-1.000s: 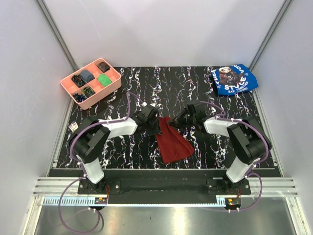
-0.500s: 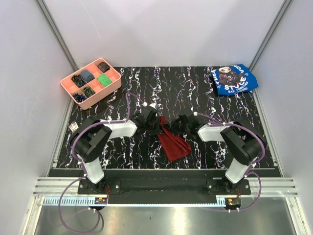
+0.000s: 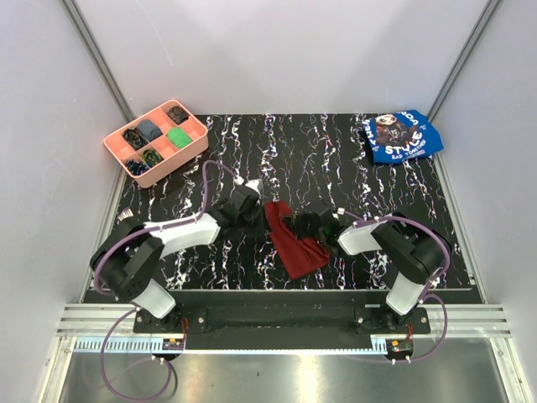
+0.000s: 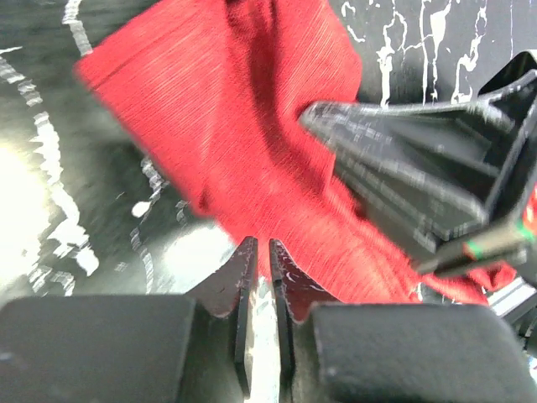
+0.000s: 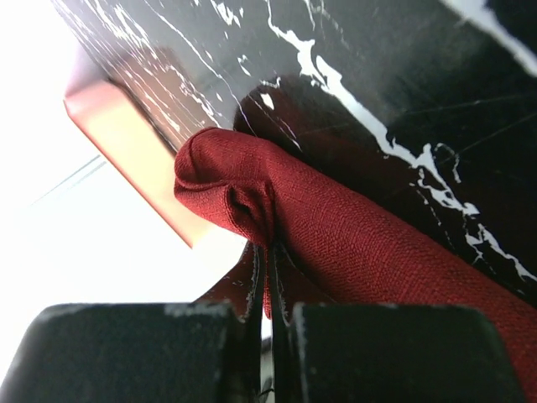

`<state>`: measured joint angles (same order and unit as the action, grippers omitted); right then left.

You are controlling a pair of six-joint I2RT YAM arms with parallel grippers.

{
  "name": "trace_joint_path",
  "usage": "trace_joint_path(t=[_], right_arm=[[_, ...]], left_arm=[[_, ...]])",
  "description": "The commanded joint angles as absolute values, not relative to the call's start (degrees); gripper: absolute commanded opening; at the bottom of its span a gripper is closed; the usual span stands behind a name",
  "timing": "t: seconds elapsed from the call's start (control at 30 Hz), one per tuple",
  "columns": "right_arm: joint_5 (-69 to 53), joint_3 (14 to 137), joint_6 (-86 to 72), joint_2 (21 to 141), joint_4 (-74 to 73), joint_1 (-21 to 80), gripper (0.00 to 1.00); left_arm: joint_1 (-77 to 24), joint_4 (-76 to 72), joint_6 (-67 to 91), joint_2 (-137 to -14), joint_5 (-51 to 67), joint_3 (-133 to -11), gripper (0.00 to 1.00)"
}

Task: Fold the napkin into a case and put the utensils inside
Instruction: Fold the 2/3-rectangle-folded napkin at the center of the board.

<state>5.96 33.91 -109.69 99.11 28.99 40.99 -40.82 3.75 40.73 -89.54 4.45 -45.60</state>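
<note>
Enclosed work cell seen from above. A table [image 3: 336, 151] with a black top veined in white fills the centre. Plain pale walls close it in at 9 o'clock [image 3: 42, 168], 12 o'clock [image 3: 277, 50] and 3 o'clock [image 3: 503, 185]; slanted aluminium posts [image 3: 96, 54] mark the two far corners. At 6 o'clock lie a slotted metal rail [image 3: 285, 323] and a brushed metal sheet [image 3: 294, 378]. Lighting is even; glare [image 4: 21, 193] marks the glossy tabletop.

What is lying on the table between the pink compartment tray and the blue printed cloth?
Nothing: the top view shows only bare black marbled table between the pink tray and the blue printed cloth.
</note>
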Motion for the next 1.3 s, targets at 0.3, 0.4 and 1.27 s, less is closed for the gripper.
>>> trace_joint_path(t=[0.3, 0.4, 1.27], right_arm=[[14.93, 36.65, -118.2, 96.77, 26.02, 46.31, 0.0], [17.66, 38.49, -120.93, 97.2, 23.82, 48.07, 0.0], [15.56, 38.48, -106.72, 102.57, 34.02, 48.87, 0.22]], left_arm=[[-42.54, -3.34, 40.61, -97.03, 2.2, -45.79, 0.08], [-42.54, -4.13, 40.52, -97.12, 1.67, -45.0, 0.07], [-40.87, 3.16, 41.22, -83.95, 3.52, -37.97, 0.14]])
